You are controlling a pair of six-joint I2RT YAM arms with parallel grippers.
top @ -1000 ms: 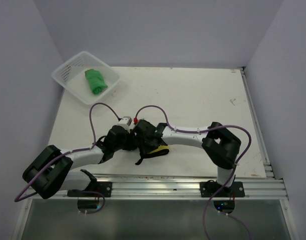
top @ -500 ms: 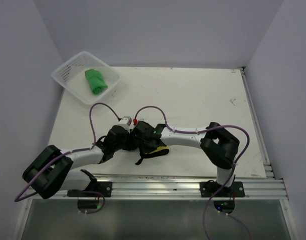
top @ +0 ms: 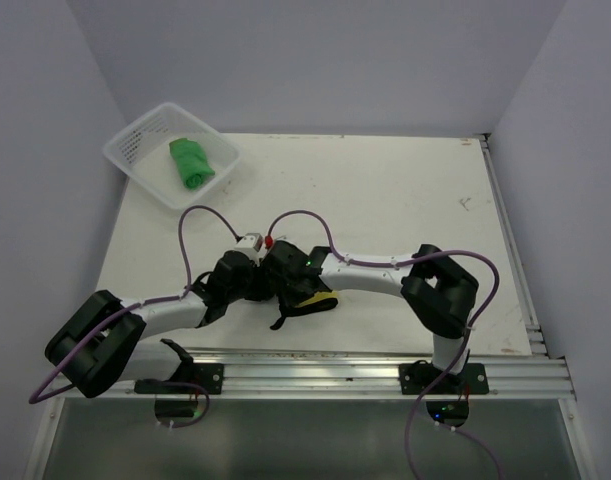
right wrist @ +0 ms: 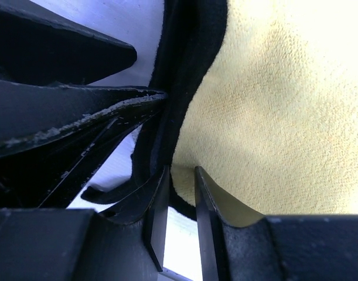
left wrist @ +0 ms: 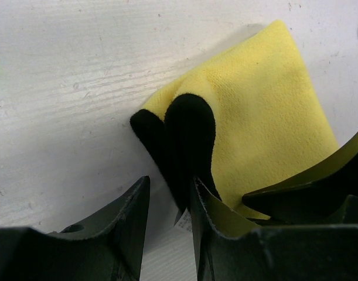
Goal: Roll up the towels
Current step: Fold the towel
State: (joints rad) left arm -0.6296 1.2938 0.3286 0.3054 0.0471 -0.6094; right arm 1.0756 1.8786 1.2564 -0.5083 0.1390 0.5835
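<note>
Yellow towel point(left wrist: 266, 117), mostly hidden from above: my left hand point(left wrist: 169, 187) sits half open astride its black fold point(left wrist: 187, 129), and I cannot tell the right hand point(right wrist: 181, 170)'s hold.

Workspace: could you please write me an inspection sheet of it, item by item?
Surface: white table, faint marks.
Job's things: green towel rolled, in basket; yellow towel near front, black fold raised.
Clutter: white mesh basket, far left corner.
Grippers: left gripper jaws apart around the fold; right gripper at the towel's edge, grip unclear.
Cables: purple cables loop above both arms.
Surroundings: lilac walls; metal rail.
</note>
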